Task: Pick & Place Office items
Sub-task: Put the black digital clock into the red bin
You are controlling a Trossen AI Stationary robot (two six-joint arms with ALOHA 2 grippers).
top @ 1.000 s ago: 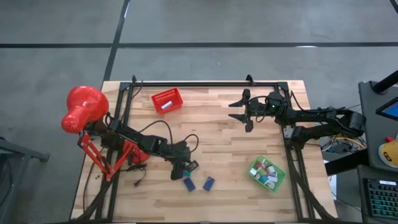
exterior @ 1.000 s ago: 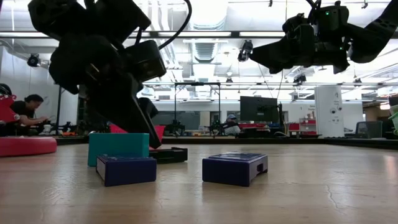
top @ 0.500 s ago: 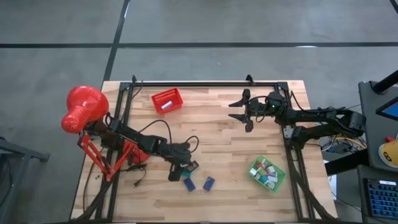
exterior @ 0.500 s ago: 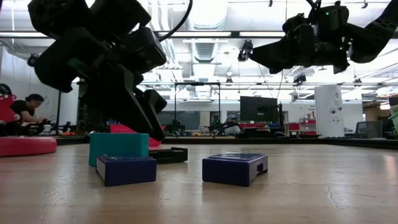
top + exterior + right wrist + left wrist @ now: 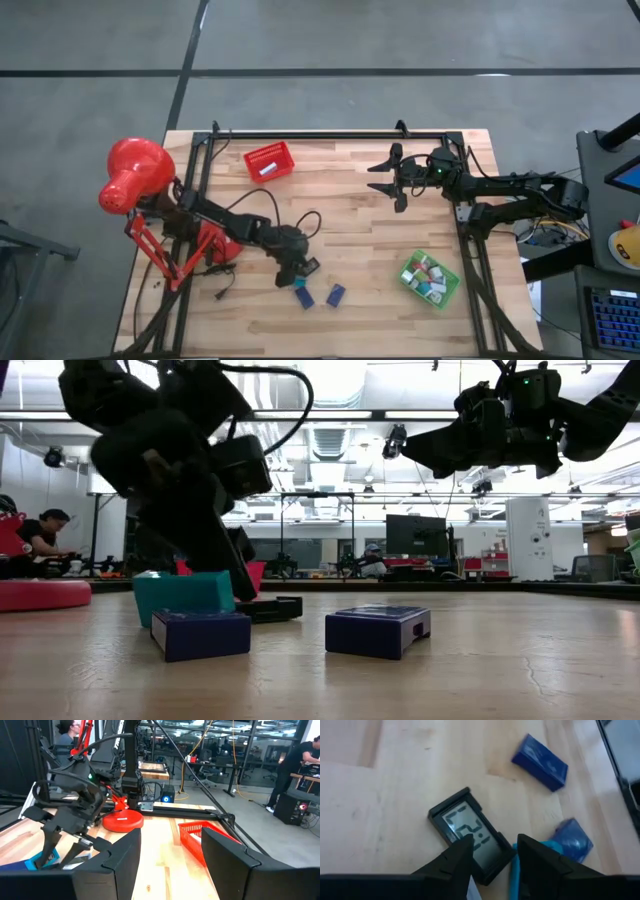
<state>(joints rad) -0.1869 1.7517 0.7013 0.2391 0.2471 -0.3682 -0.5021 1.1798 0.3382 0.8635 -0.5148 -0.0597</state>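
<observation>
The left arm reaches low across the worktop (image 5: 360,210) from beside the red desk lamp (image 5: 135,175), elbow bent, its left gripper (image 5: 290,277) angled down toward the near edge. The jaws are partly open, with one finger against a teal block (image 5: 180,595); in the low view one corner of the block sits slightly raised, so it looks tilted, and whether it is fully off the wood I cannot tell. Partly between the jaws lies one small black digital clock (image 5: 470,835), face up. Two navy blocks (image 5: 303,296) lie close by, one touching or nearly touching the teal block, the other (image 5: 336,294) a little apart.

The right arm waits raised over the far right part of the worktop, its right gripper (image 5: 385,178) partly open and empty.

There are two trays: one red tray (image 5: 269,162) near the far edge and one green tray (image 5: 430,279) holding several small pieces.
</observation>
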